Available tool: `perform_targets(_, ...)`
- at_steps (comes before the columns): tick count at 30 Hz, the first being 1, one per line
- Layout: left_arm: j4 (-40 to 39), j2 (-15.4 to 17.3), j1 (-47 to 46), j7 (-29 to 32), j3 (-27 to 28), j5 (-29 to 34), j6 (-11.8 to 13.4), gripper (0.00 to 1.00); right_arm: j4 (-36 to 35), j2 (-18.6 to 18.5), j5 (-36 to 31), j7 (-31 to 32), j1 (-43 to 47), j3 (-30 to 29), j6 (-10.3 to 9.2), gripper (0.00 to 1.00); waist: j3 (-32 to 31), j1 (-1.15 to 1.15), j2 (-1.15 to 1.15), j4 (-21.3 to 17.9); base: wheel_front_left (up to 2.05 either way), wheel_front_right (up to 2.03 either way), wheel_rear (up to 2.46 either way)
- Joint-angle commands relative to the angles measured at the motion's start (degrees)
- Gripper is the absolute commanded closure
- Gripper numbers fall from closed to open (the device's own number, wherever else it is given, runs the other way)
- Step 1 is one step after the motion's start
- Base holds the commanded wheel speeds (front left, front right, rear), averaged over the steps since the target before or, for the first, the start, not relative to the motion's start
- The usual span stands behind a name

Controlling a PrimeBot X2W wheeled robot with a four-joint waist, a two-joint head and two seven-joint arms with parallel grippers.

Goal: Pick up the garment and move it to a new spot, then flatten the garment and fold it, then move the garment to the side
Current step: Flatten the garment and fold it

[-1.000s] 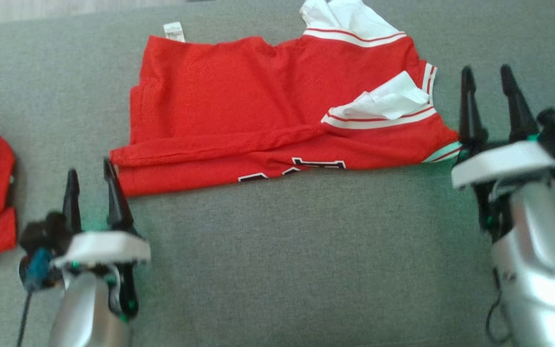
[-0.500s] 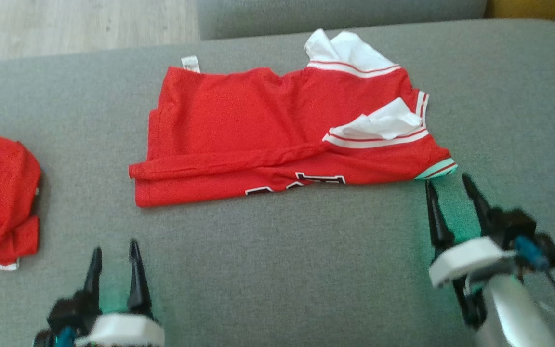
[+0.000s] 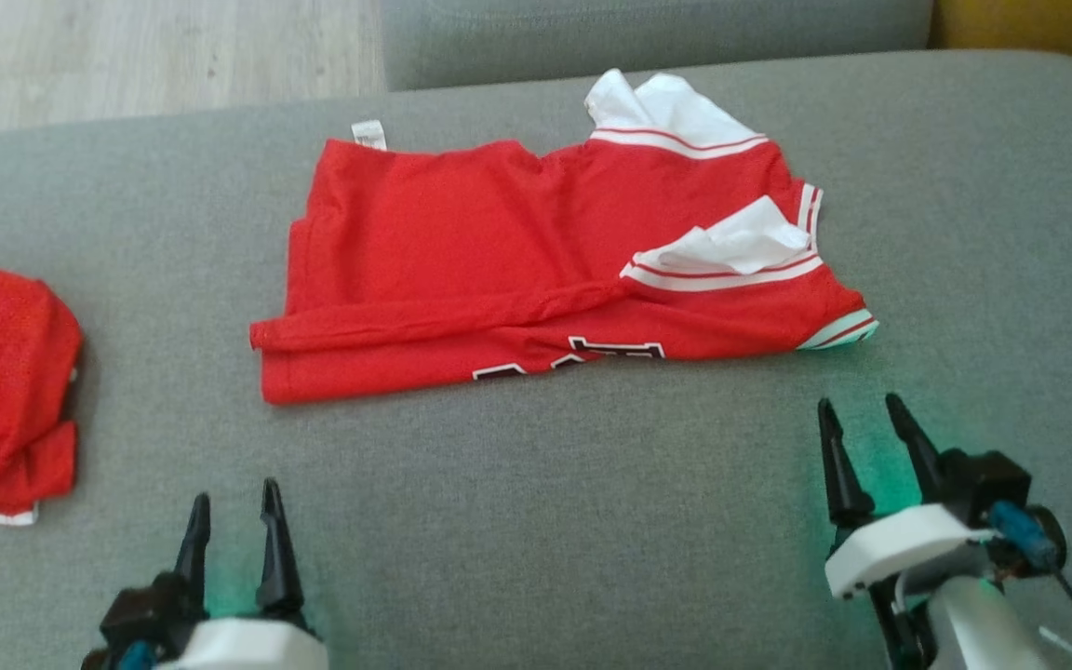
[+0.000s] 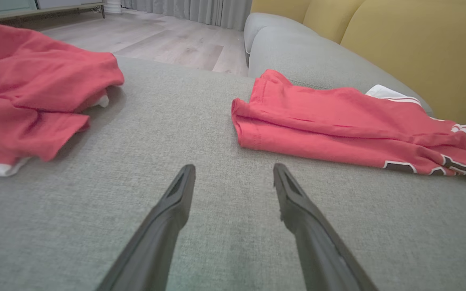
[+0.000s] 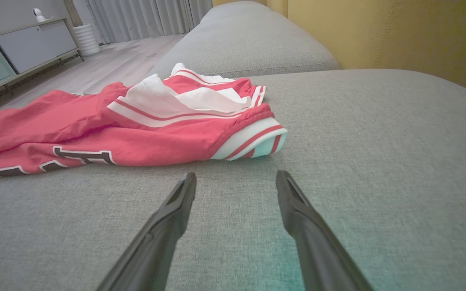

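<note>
The garment (image 3: 517, 251), a red jersey with white trim and dark lettering, lies folded lengthwise on the grey sofa cushion (image 3: 545, 502). Its white-striped sleeve end points right, its hem end left. My left gripper (image 3: 234, 498) hangs open at the lower left, short of the hem corner (image 4: 243, 125). My right gripper (image 3: 857, 414) stands open at the lower right, just short of the striped cuff (image 5: 253, 141). Nothing is between either pair of fingers. In the wrist views the garment (image 4: 338, 121) (image 5: 115, 125) lies beyond the fingertips, untouched.
A second red garment (image 3: 1, 381) lies crumpled at the cushion's left edge (image 4: 26, 93). A wood floor (image 3: 154, 46) lies beyond the far edge, another grey cushion (image 3: 657, 28) and yellow backrest (image 5: 378, 28) at the far right.
Both grippers have drawn back toward me from the garment's ends, staying open. The head camera has tilted, so the whole picture has shifted. The garment lies as before.
</note>
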Motion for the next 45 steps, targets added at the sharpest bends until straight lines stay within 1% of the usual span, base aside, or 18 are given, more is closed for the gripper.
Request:
perform_targets(1, -1.5, 0.8, -3.7, -0.3, 1.3, -0.4, 0.3, 0.00, -2.2, 0.0, 0.6, -0.6, -3.2, 1.1, -0.04, 0.00, 1.4, 0.00, 0.00, 0.0, 0.00, 0.00, 0.00)
perform_targets(6, 0.7, 0.8, -10.5, -0.3, 0.9, -2.2, -0.7, 0.00, -3.7, 0.0, 1.0, -0.6, -6.7, 0.8, -0.04, 0.00, 6.0, 0.00, 0.00, 0.1, 0.00, 0.00, 0.00)
perform_targets(12, 7.5, 0.8, -18.4, -0.3, 1.5, -4.3, -1.8, 0.00, -6.1, 0.0, 1.7, -0.6, -10.1, 1.7, -0.04, 0.00, 10.2, 0.00, 0.00, -0.6, 0.00, 0.00, 0.00)
perform_targets(17, 12.3, 0.8, -21.4, -0.3, 2.5, -4.4, -2.2, 0.00, -9.0, 0.0, 3.2, -0.6, -11.7, 1.6, -0.04, 0.00, 11.8, 0.00, 0.00, -1.6, 0.00, 0.00, 0.00)
perform_targets(21, 13.6, 0.8, -22.1, -0.3, 2.6, -4.5, -3.0, 0.00, -10.0, 0.0, 4.6, -0.6, -12.2, 0.8, -0.04, 0.00, 12.3, 0.00, 0.00, -2.0, 0.00, 0.00, 0.00)
perform_targets(22, 14.0, 0.8, -22.2, -0.3, 2.4, -4.6, -3.2, 0.18, -9.8, 0.0, 5.4, -0.6, -12.4, 0.5, -0.04, 0.00, 12.4, 0.00, 0.00, -2.0, 0.00, 0.00, 0.00)
perform_targets(23, 14.2, 0.8, -22.2, -0.3, 2.1, -4.7, -3.4, 0.73, -9.3, 0.0, 6.3, -0.6, -12.7, 0.3, -0.04, 0.00, 12.4, 0.00, 0.00, -2.0, 0.00, 0.00, 0.00)
perform_targets(24, 14.3, 0.8, -22.2, -0.3, 1.7, -4.8, -3.6, 1.00, -8.4, 0.0, 6.7, -0.6, -13.0, 0.5, -0.04, 0.00, 12.5, 0.00, 0.00, -2.1, 0.00, 0.00, 0.00)
perform_targets(29, 14.2, 0.8, -21.6, -0.3, -0.5, -5.9, -4.2, 1.00, -2.6, -0.1, 9.2, -0.6, -15.5, 1.7, -0.04, 0.00, 12.5, 0.00, 0.00, -1.7, 0.00, 0.00, 0.00)
perform_targets(37, 13.0, 0.8, -20.5, -0.3, -2.4, -6.6, -4.0, 1.00, 3.9, -1.5, 12.1, -0.4, -18.7, 3.9, -0.04, 0.02, 12.3, 0.00, 0.00, -1.0, 0.00, 0.00, 0.00)
perform_targets(38, 12.9, 0.8, -20.4, -0.3, -2.4, -6.5, -4.0, 1.00, 4.4, -1.8, 12.1, -0.4, -19.1, 4.4, -0.04, 0.07, 12.3, 0.00, 0.00, -1.0, 0.00, 0.00, 0.00)
perform_targets(39, 12.7, 0.8, -20.3, -0.3, -2.4, -6.4, -3.9, 1.00, 4.9, -2.0, 12.0, -0.5, -19.4, 4.9, -0.04, 0.27, 12.2, 0.00, 0.00, -1.0, 0.00, 0.00, 0.00)
perform_targets(40, 12.5, 0.8, -20.2, -0.3, -2.3, -6.3, -3.9, 1.00, 5.4, -2.2, 12.1, -0.5, -19.6, 5.2, -0.04, 0.39, 12.1, 0.00, 0.00, -1.0, 0.00, 0.00, 0.00)
perform_targets(41, 12.4, 0.8, -20.0, -0.3, -2.2, -6.3, -3.9, 1.00, 6.0, -2.3, 12.1, -0.5, -19.6, 5.5, -0.04, 0.56, 12.0, 0.00, 0.00, -1.1, 0.00, 0.00, 0.00)
perform_targets(42, 12.3, 0.8, -19.8, -0.3, -2.1, -6.2, -3.9, 1.00, 6.6, -2.5, 12.0, -0.5, -19.5, 5.9, -0.04, 0.85, 11.9, 0.00, 0.00, -1.1, 0.00, 0.00, 0.00)
perform_targets(43, 12.3, 0.8, -19.7, -0.3, -2.2, -6.2, -3.9, 1.00, 7.2, -2.6, 12.1, -0.4, -19.2, 6.1, -0.04, 1.00, 11.7, 0.00, 0.00, -1.1, 0.00, 0.00, 0.00)
perform_targets(45, 12.3, 0.8, -19.2, -0.3, -2.4, -6.5, -3.9, 1.00, 8.7, -3.0, 12.8, -0.4, -18.3, 6.7, -0.04, 1.00, 11.1, 0.00, 0.00, -1.2, 0.00, 0.00, 0.00)
